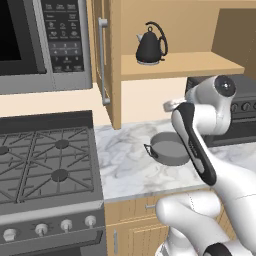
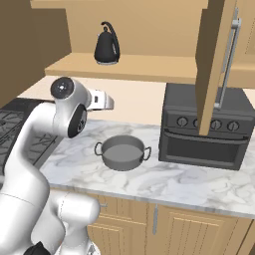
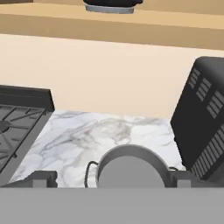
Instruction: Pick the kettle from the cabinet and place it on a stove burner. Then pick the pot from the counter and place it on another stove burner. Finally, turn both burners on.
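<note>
No readable writing; microwave (image 1: 45, 45) keypad text too blurred. My tool (image 3: 111, 179) open, holding nothing, fingertips (image 3: 43, 178) wide apart, above desk (image 1: 125, 160). One pot (image 2: 122, 152) just below-ahead of tool, upright on desk, handles left-right. One kettle (image 1: 150, 46) well above tool, upright on cabinet (image 2: 149, 67) shelf, door open; spout points toward range (image 1: 47, 160). Four burners there, left of tool.

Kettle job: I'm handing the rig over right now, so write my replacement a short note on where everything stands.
Gripper: open, empty, above the counter, over the pot.
Kettle: on the cabinet shelf, door open.
Pot: on the counter beside the stove; burners bare.
Done: nothing moved.
Left: kettle to one burner, pot to another, both burners on.
</note>
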{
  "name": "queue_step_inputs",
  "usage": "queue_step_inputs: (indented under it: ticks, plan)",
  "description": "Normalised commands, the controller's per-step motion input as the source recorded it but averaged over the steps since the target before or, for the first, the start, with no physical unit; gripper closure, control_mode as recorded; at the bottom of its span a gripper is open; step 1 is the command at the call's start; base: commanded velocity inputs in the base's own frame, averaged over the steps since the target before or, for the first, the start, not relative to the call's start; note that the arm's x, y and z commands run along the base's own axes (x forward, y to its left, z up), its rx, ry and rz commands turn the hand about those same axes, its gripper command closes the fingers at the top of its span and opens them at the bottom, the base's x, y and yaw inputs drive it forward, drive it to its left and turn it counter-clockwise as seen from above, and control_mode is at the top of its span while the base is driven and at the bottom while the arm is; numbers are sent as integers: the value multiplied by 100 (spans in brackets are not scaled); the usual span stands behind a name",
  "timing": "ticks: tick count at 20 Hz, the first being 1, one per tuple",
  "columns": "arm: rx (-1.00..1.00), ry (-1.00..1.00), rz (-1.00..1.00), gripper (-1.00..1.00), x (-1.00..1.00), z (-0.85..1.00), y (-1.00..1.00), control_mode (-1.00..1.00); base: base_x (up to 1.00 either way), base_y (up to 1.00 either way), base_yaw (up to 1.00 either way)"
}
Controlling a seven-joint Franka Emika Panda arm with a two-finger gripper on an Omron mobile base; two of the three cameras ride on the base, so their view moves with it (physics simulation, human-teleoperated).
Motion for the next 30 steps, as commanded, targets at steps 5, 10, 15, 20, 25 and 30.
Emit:
queue_step_inputs:
  ticks: [5, 10, 15, 20, 25, 30]
  plan:
    - [0, -12, 0, -100, 2, 24, 0, -100, 0, 0, 0]
    - [0, -10, 0, -100, 1, 26, 0, -100, 0, 0, 0]
    - [-1, -9, 0, -100, 7, 27, 0, -100, 0, 0, 0]
    - [-1, -7, 0, -100, 8, 33, 0, -100, 0, 0, 0]
    - [-1, -5, 0, -100, 6, 34, 0, -100, 0, 0, 0]
    - [0, -4, 0, -100, 7, 36, 0, -100, 0, 0, 0]
